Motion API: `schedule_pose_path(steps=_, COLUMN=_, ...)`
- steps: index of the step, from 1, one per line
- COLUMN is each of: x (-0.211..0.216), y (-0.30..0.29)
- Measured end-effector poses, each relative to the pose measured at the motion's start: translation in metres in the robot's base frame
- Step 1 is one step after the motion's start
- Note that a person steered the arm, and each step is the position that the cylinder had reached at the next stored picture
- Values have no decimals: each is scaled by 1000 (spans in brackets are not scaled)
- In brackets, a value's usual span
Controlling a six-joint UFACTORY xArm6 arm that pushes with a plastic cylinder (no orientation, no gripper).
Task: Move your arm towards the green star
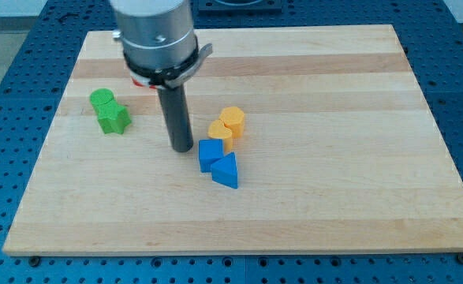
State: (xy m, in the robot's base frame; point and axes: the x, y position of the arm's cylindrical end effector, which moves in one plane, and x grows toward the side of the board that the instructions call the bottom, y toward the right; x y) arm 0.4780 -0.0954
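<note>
The green star (114, 119) lies on the wooden board (334, 197) at the view's left, touching a green round block (102, 99) just above and left of it. My tip (183, 147) rests on the board to the right of the star, about a block's width or two away from it. A blue block (210, 153) sits just right of my tip, with a blue triangle (225, 171) below it. Two yellow blocks (233, 120) (220, 132) lie to the upper right of my tip.
A red block (139, 80) is mostly hidden behind the arm's grey body (156, 35) near the view's top left. The board is ringed by a blue perforated table (460, 47).
</note>
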Motion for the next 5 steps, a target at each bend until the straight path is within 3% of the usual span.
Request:
schedule_pose_path(steps=1, x=17, y=-3)
schedule_pose_path(steps=5, x=17, y=-22)
